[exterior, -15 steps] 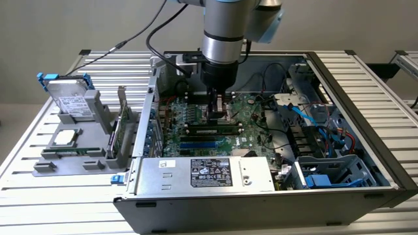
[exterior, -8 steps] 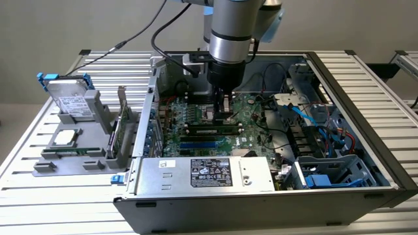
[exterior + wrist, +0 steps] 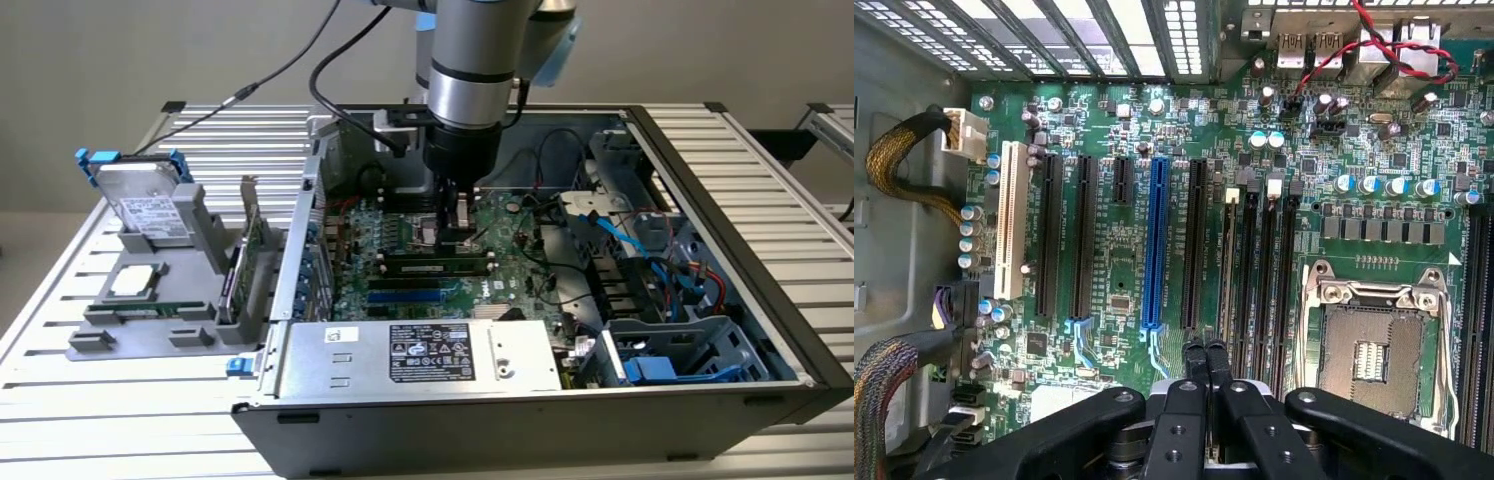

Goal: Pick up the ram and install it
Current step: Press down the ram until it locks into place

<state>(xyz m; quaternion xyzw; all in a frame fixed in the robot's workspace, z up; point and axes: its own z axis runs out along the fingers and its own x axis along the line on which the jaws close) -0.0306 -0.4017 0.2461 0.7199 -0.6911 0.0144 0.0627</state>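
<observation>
Over on the exterior view's left, a grey parts tray sits on the slatted aluminium table. Ram lies seated on the motherboard inside the open case, fingers pinched together, gripper right above.

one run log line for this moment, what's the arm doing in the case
stage: ram install | gripper: jaws shut, over memory slots | ram: lying along slots on motherboard | cpu socket: open

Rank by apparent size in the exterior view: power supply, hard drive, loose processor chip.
1. Power supply, largest, though nearest the camera.
2. Hard drive, upright in the grey holder.
3. Processor chip, smallest.
</observation>
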